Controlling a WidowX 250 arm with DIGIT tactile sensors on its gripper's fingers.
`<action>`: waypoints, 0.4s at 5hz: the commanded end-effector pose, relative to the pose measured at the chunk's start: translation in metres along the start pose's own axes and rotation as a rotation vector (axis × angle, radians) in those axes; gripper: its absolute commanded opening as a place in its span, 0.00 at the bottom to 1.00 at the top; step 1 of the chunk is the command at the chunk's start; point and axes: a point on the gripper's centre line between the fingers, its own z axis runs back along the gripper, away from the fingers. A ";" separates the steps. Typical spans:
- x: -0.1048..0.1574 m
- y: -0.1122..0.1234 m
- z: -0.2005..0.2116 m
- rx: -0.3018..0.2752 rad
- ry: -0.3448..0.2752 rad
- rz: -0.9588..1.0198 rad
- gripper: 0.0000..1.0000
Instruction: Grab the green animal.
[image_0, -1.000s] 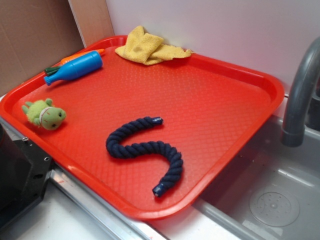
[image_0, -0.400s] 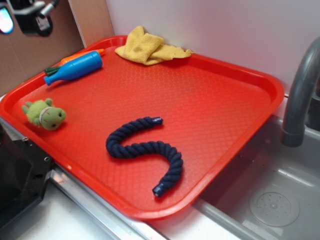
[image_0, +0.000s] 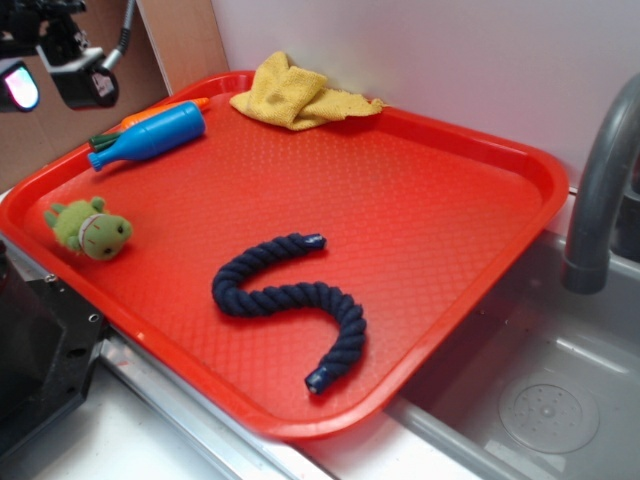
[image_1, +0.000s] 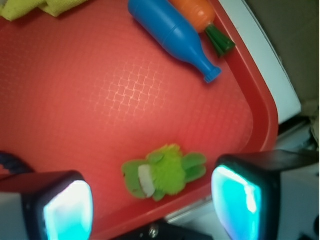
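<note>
Wrist view looks down between two spread fingers (image_1: 67, 207), their pale blue pads glowing at either side of the frame's bottom edge; the jaws stand wide with nothing between them. Just beyond, in the gap, lies the green animal (image_1: 162, 172) on the red tray (image_1: 90, 90), close to the tray's rim and lying flat with its pale face turned sideways. Farther off sit the blue bottle (image_1: 172, 37) and the orange carrot toy (image_1: 200, 12) side by side, touching, and a corner of the yellow cloth (image_1: 30, 7) shows at the far edge.

From the exterior view, the gripper (image_0: 60, 75) hangs high over the tray's left corner — at first it was not in the picture at all, and it has since come in from the upper left and dropped a little lower. The green animal (image_0: 88, 228) has not moved, nor have the navy rope (image_0: 290, 300) or the other toys. That suggests the approach is under way: the jaws seem roughly lined up over the plush, and a descent is what remains before closing.
</note>
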 end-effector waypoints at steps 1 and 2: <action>-0.003 -0.018 -0.029 0.103 0.194 -0.479 1.00; -0.005 -0.030 -0.033 0.120 0.132 -0.730 1.00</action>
